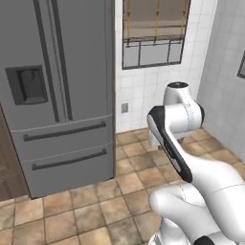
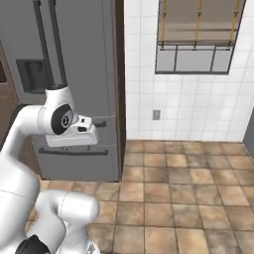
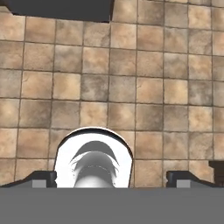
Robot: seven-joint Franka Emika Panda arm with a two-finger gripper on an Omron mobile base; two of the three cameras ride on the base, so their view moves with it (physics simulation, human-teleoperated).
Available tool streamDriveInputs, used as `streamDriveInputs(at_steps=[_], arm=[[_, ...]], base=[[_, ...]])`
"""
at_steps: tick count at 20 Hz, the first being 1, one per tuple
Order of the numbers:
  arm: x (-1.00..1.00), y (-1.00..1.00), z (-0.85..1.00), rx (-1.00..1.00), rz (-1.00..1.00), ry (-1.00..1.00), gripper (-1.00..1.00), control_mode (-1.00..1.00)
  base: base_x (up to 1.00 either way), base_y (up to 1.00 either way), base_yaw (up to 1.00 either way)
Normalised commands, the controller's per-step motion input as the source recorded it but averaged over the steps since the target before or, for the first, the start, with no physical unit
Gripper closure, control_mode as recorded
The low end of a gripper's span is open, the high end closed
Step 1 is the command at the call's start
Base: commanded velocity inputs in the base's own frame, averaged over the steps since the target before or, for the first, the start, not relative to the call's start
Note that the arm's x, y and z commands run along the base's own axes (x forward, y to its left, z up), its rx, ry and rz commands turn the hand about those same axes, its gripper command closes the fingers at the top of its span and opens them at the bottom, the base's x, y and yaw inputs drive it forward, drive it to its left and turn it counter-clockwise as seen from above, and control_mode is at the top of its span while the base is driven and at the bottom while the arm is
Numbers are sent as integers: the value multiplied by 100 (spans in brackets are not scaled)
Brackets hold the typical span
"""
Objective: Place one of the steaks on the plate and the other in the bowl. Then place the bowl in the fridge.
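The fridge point(image 1: 62, 95) is tall, grey and stainless, with dark vertical handles, a dark dispenser recess and two lower drawers; all its doors are closed. It also stands at the left of the right base view point(image 2: 84, 59). My arm is folded in front of it, with the hand held over the floor. In the hand view my gripper point(image 3: 113, 178) points down at the floor tiles, open wide, with nothing between its fingertips point(image 3: 43, 177). The steaks, the plate and the bowl are out of view.
Brown floor tiles point(image 1: 95, 206) spread in front of the fridge. A white tiled wall point(image 2: 188, 109) with a blinded window point(image 2: 198, 39) and a wall outlet point(image 2: 156, 114) stands to the fridge's right. A grey wall point(image 1: 225, 86) closes the right side.
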Motion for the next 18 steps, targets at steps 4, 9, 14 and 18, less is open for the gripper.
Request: streamDriveInputs(at_steps=[4,9,14,18], arm=[[0,0,0,0,0,0,-100,100],[0,0,0,0,0,0,-100,100],[0,0,0,0,0,0,-100,100],[0,0,0,0,0,0,-100,100]], base=[[100,76,2],[98,100,-1],[28,100,0],[-16,68,2]])
